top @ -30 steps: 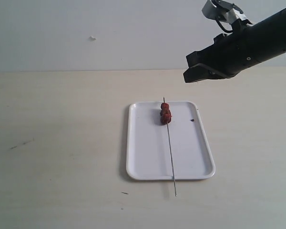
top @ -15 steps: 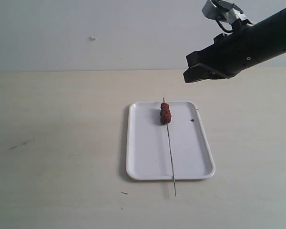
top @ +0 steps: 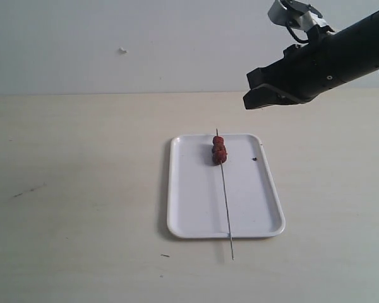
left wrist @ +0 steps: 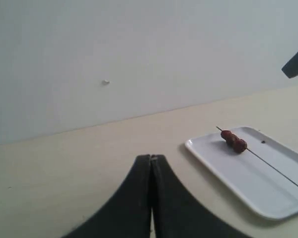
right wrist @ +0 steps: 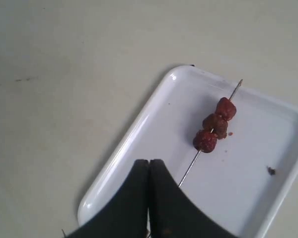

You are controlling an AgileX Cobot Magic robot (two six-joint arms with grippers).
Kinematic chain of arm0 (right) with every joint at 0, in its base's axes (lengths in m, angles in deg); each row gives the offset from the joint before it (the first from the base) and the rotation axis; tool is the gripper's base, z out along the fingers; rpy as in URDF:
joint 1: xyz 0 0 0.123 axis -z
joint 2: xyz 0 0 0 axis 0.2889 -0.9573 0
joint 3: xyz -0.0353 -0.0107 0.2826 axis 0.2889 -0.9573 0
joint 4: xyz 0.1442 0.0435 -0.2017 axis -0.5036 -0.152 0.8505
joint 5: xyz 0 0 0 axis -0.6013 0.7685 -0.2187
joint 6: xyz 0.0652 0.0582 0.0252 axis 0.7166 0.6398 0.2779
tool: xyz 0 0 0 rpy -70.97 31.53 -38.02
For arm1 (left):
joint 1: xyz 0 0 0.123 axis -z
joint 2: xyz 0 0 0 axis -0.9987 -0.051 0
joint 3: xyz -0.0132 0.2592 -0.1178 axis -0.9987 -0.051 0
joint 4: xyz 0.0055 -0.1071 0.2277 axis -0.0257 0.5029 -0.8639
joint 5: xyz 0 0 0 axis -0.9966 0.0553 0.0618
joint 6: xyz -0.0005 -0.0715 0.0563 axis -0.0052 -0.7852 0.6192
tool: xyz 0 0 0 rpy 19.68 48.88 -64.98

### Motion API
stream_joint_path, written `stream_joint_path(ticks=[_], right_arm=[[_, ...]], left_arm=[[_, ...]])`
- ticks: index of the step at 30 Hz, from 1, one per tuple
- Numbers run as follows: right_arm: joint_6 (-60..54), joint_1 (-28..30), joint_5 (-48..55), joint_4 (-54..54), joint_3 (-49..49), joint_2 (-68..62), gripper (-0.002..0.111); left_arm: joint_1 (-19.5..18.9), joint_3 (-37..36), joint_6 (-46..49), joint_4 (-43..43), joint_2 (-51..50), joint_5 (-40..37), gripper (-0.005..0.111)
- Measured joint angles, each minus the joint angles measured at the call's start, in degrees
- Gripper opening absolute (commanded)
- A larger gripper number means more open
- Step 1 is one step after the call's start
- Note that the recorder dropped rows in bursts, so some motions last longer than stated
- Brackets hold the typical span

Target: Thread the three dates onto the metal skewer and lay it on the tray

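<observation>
The black right pincer (top: 248, 89) hangs in the air above and beyond the far right corner of the tray, its two fingers pressed flat together with nothing between them; in its own wrist view the right pincer (right wrist: 149, 162) shows the same closed seam, looking down on the tray. The black left pincer (left wrist: 151, 157) is likewise closed and empty, its fingers meeting in a thin line above the pale wooden table (left wrist: 64, 163), off to one side of the tray. Below the right pincer lies the white rectangular plastic tray (top: 196, 189) with rounded corners and a low rim, flat on the table (top: 82, 189). The thin straight grey metal skewer (top: 225, 202) lies lengthwise along the tray, resting across both short rims, its far tip poking just past the far rim and its near end reaching out over the table. The three wrinkled dark red-brown dates (top: 219, 150) sit threaded on the skewer close to its far end, touching one another in a short row inside the tray. A small dark speck (top: 255, 158) lies on the tray to the right of the dates, apart from them. Behind the table rises a plain light wall (top: 177, 38) bearing a small white fleck (top: 122, 50).
</observation>
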Motion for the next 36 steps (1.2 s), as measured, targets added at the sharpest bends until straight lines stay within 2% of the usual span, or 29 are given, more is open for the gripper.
stream_joint_path(ticks=[6,11,20,36], right_arm=[[0.0,0.0,0.0,0.0,0.0,0.0,0.0],[0.0,0.0,0.0,0.0,0.0,0.0,0.0],[0.0,0.0,-0.11,-0.23,0.0,0.0,0.0],[0.0,0.0,-0.11,-0.25,0.0,0.0,0.0]], left_arm=[[-0.25,-0.02,-0.24,-0.25,1.49,-2.26,0.0],[-3.9,-0.02,-0.24,-0.38,7.24,-7.68,0.0],[-7.82,-0.02,-0.24,-0.26,7.67,-15.88,0.0],[-7.93,-0.02,-0.13,-0.26,7.67,-16.46,0.0]])
